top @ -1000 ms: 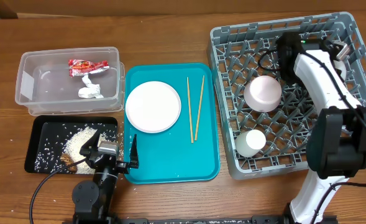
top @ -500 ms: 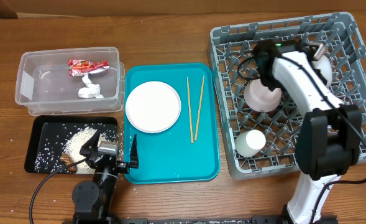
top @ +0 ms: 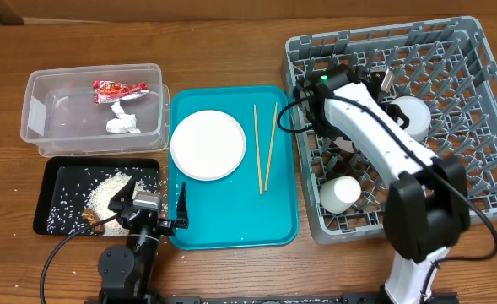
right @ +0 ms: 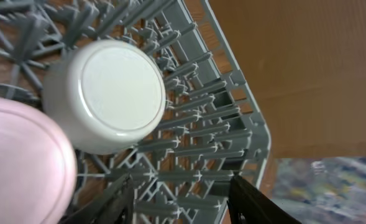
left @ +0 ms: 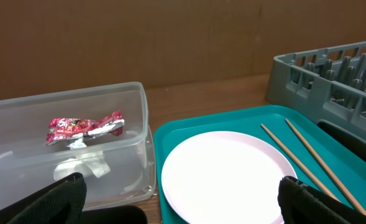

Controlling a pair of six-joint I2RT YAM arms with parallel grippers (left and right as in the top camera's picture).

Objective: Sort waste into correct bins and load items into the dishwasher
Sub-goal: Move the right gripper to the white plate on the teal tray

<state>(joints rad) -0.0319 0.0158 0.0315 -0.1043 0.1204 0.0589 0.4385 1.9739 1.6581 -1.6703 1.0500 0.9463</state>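
Note:
My right gripper [top: 389, 85] is open and empty over the grey dish rack [top: 476, 169], by an upturned white bowl [top: 410, 114]. In the right wrist view the gripper [right: 181, 190] faces that bowl [right: 108, 93], with a pale pink bowl [right: 21, 162] on the left. A white cup [top: 345, 192] lies in the rack. The white plate [top: 207, 144] and two chopsticks [top: 265, 148] lie on the teal tray [top: 231, 221]. My left gripper [top: 151, 208] is open and empty, facing the plate [left: 226, 174]. The red sachet [top: 119, 88] and napkin [top: 123, 122] lie in the clear tub [top: 33, 110].
A black tray [top: 54, 190] holding rice and brown scraps [top: 109, 192] sits in front of the tub. My right arm lies across the left half of the rack and covers most of the pink bowl. Bare wood surrounds the trays.
My right arm has swung left across the rack. The white bowl now sits uncovered in the rack, and the pink bowl has gone under the arm. The left arm has not moved.

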